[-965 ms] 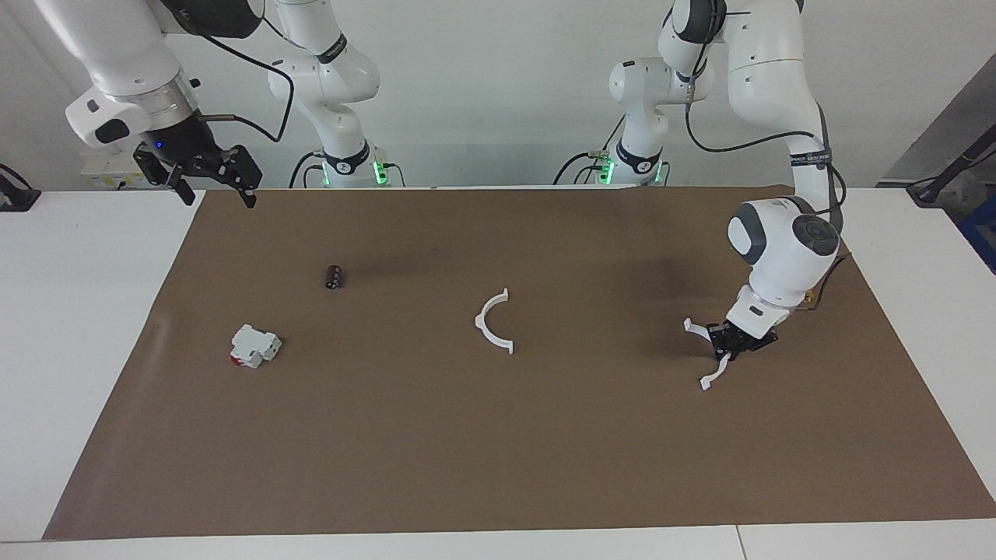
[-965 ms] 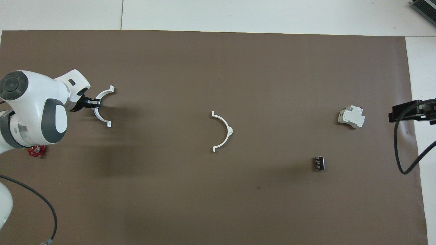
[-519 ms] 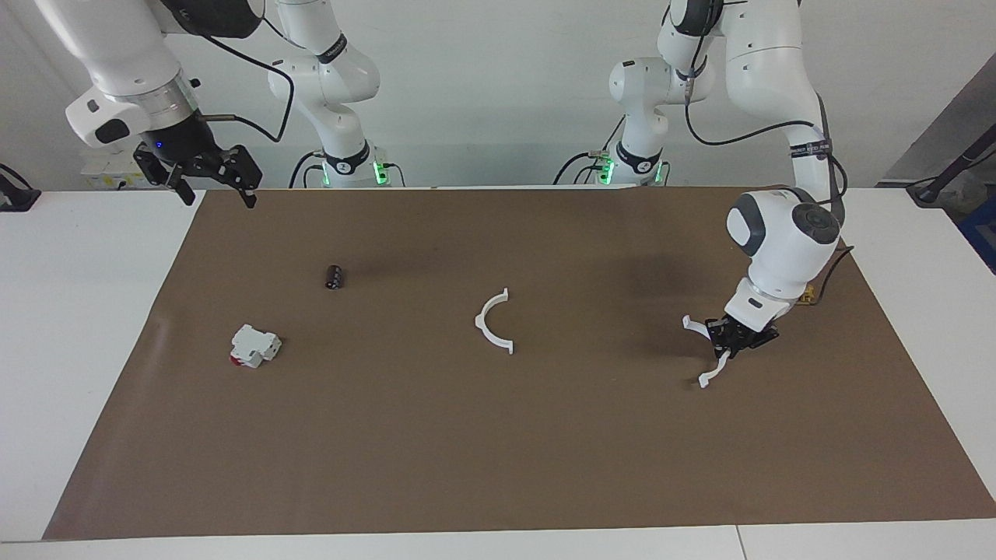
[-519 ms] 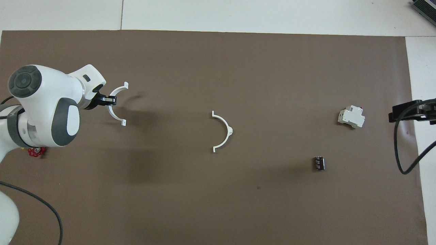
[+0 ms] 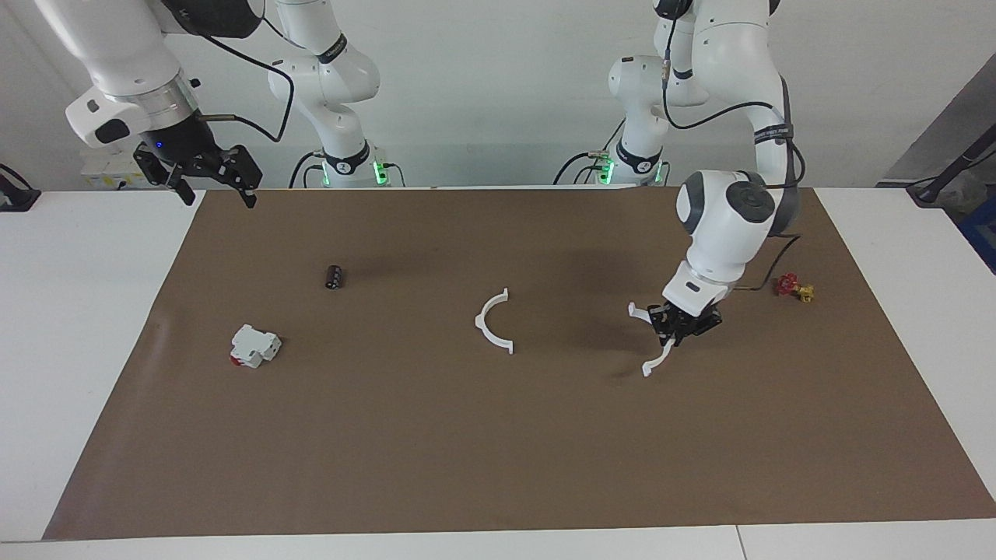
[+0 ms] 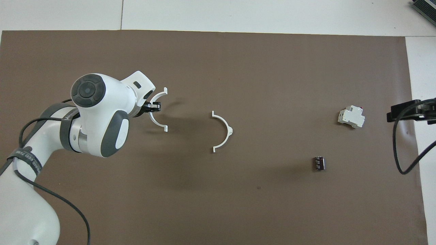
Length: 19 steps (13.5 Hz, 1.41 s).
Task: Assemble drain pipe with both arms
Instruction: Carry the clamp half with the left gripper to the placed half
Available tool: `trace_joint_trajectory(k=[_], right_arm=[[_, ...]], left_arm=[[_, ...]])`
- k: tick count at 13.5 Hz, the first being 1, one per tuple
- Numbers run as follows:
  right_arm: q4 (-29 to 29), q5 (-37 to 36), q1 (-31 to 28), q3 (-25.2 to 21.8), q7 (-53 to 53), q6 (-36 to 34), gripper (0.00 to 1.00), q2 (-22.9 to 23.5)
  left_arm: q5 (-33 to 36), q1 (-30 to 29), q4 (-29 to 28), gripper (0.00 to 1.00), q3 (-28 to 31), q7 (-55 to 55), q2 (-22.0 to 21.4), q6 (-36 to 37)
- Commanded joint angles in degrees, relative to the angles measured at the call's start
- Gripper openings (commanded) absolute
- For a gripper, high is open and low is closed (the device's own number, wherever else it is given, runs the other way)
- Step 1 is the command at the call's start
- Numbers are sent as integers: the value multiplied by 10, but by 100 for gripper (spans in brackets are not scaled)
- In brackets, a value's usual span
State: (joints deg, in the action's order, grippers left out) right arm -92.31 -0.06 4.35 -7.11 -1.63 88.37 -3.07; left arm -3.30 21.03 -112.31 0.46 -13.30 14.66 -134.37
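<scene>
Across the middle of the frame lies the brown mat (image 5: 498, 435). At upper left of the facing view, the right gripper (image 5: 212, 180) waits with fingers wide. Right of centre, the left gripper (image 5: 675, 333) pinches one white half-ring (image 5: 652, 359), apparently lifted clear of the mat. The second half-ring (image 5: 489, 325) lies at centre, apart. A white breaker block (image 5: 254, 346), a dark cylinder (image 5: 334, 277) and a red-and-yellow valve (image 5: 794, 288) lie scattered.
</scene>
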Motion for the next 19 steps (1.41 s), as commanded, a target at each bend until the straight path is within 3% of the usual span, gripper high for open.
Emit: trace_joint_trajectory(k=[1, 4, 10, 19], right_arm=[[-2, 15, -2, 0, 3, 16, 100, -7], [-2, 15, -2, 0, -1, 15, 100, -7], [-2, 16, -1, 1, 1, 13, 100, -8], [-2, 16, -2, 1, 0, 13, 100, -8]], left_arm=[[39, 48, -3, 0, 9, -81, 1, -3], [80, 81, 27, 0, 9, -171, 40, -24], [82, 112, 35, 0, 9, -177, 77, -56], [82, 145, 13, 0, 9, -178, 76, -52]])
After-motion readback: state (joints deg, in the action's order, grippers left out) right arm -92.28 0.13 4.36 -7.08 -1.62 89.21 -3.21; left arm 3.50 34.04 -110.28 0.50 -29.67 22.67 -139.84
